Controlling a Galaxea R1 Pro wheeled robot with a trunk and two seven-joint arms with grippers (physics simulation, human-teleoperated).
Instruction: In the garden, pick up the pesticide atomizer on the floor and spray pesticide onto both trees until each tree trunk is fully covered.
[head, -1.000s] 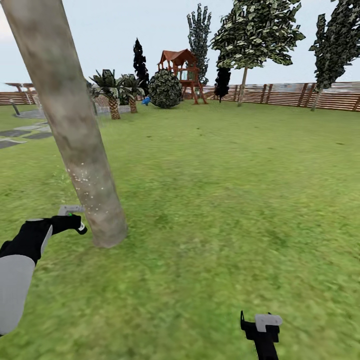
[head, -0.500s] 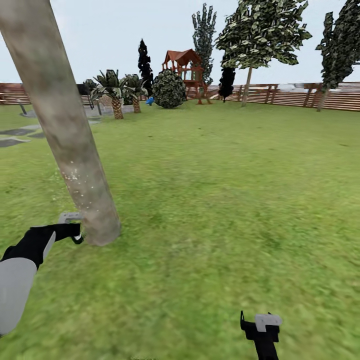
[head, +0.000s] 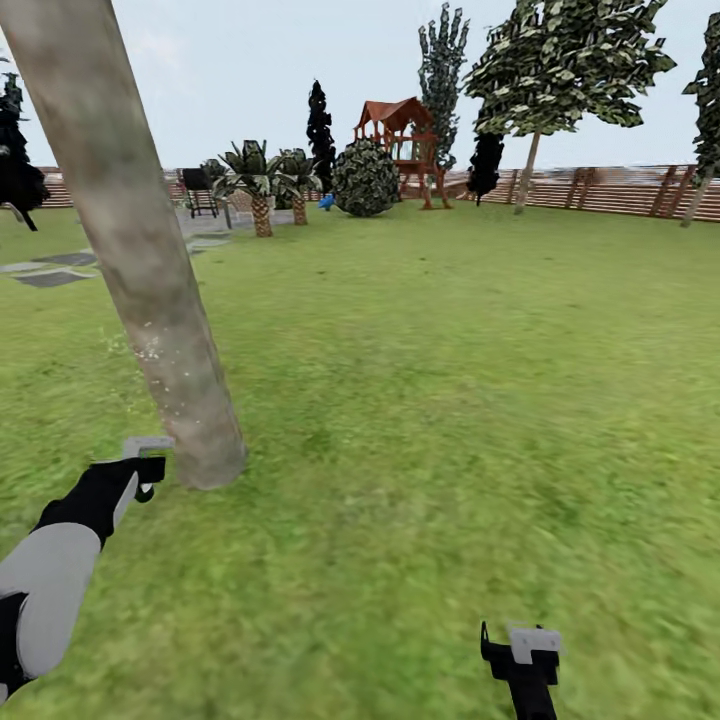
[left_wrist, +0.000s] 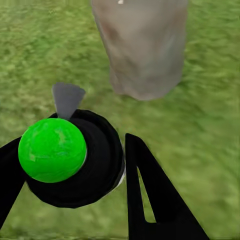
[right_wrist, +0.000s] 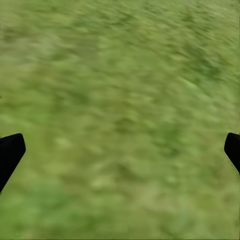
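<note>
The left gripper (left_wrist: 95, 170) is clamped on the atomizer (left_wrist: 67, 157), a black body with a green ball top, and held low beside the tree trunk (head: 150, 270), likely so the nozzle faces the bark near its base. Pale specks of pesticide (head: 150, 350) dot the trunk's lower part. The right gripper (right_wrist: 120, 150) hangs spread apart and empty over the lawn (head: 450, 400).

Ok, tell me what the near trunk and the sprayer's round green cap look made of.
Tree trunk: rough matte bark, judging by mottled grey-brown patches, dotted with pale specks.
Green cap on the atomizer: probably smooth plastic, given its even colour and slight sheen.
</note>
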